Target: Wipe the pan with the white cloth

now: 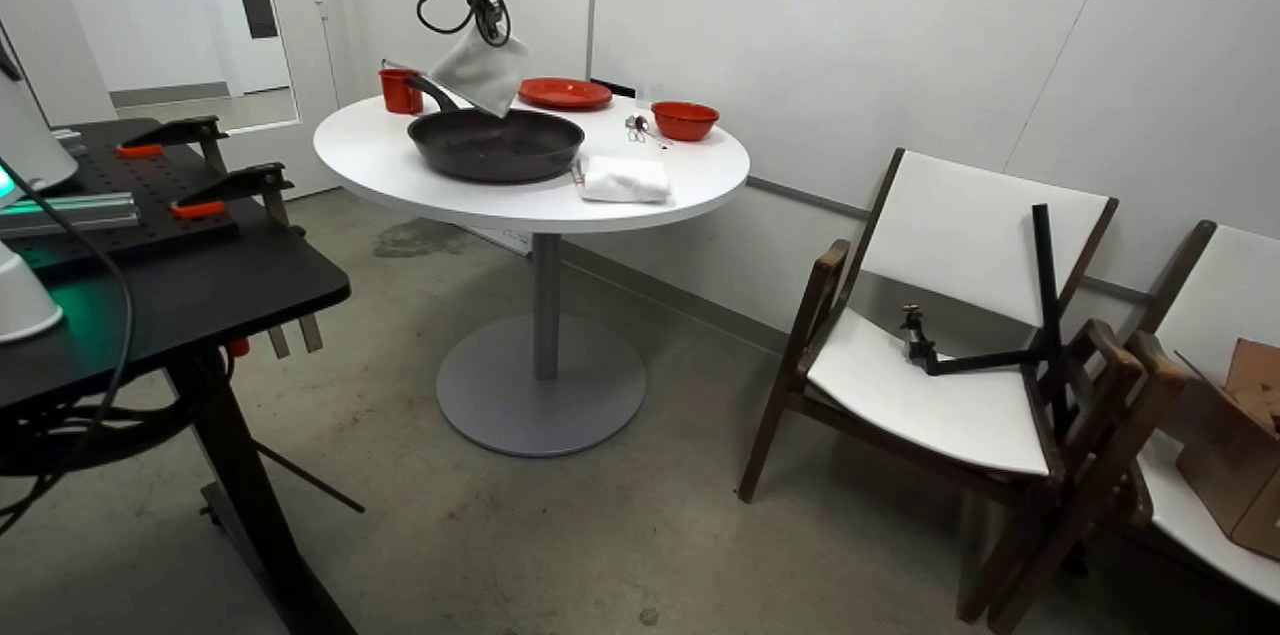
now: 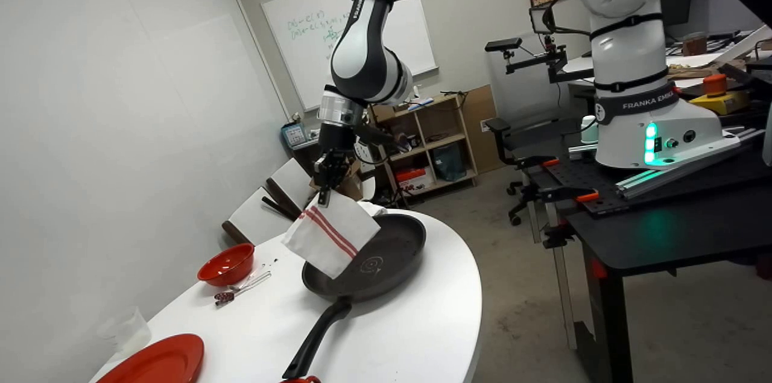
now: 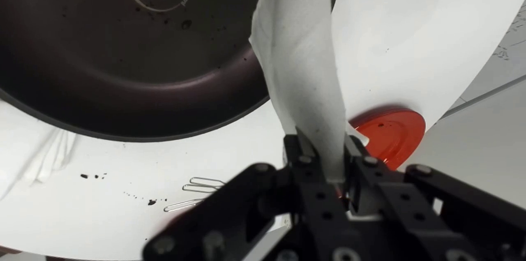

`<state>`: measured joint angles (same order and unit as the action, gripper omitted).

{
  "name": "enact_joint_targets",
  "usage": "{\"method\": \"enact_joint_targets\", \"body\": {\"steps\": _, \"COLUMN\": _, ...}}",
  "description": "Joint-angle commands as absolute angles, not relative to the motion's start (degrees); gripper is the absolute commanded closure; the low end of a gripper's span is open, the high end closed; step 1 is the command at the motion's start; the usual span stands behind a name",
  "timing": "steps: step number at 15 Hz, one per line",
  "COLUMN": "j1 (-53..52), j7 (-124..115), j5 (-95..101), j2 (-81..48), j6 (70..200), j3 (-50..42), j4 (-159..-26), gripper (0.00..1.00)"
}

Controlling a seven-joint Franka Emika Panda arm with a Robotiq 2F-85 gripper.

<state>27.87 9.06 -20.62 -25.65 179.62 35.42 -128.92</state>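
Observation:
The dark pan (image 1: 495, 153) sits on the round white table, and it also shows in an exterior view (image 2: 389, 256). In the wrist view, dark crumbs lie in the pan (image 3: 123, 43). My gripper (image 3: 324, 142) is shut on the white cloth (image 3: 302, 55). The cloth (image 2: 332, 235) has red stripes and hangs down from the fingertips (image 2: 324, 197) over the side of the pan near the handle. In an exterior view the lower corner of the cloth (image 1: 485, 73) is at the pan's rim. I cannot tell whether it touches the pan.
A second, folded white cloth (image 1: 625, 179) lies beside the pan. A red plate (image 1: 565, 93), a red bowl (image 1: 685, 120), a red mug (image 1: 401, 91) and metal utensils (image 2: 241, 289) stand around it. A clear container (image 2: 126, 332) is near the plate. The pan's handle (image 2: 316, 338) points outward.

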Motion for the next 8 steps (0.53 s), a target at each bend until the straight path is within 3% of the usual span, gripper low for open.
{"method": "enact_joint_targets", "body": {"steps": 1, "j1": 27.87, "j7": 9.06, "j5": -20.63, "j2": -25.65, "j6": 179.65, "j3": 35.5, "j4": -128.92, "gripper": 0.84}}
{"method": "enact_joint_targets", "body": {"steps": 2, "j1": 27.87, "j7": 9.06, "j5": -20.64, "j2": -25.66, "j6": 179.66, "j3": 35.54, "j4": -128.92, "gripper": 0.95}}
{"method": "enact_joint_targets", "body": {"steps": 8, "j1": 17.02, "j7": 2.61, "j5": -17.75, "j2": -26.7, "j6": 172.76, "j3": 19.59, "j4": -126.45, "gripper": 0.95}}
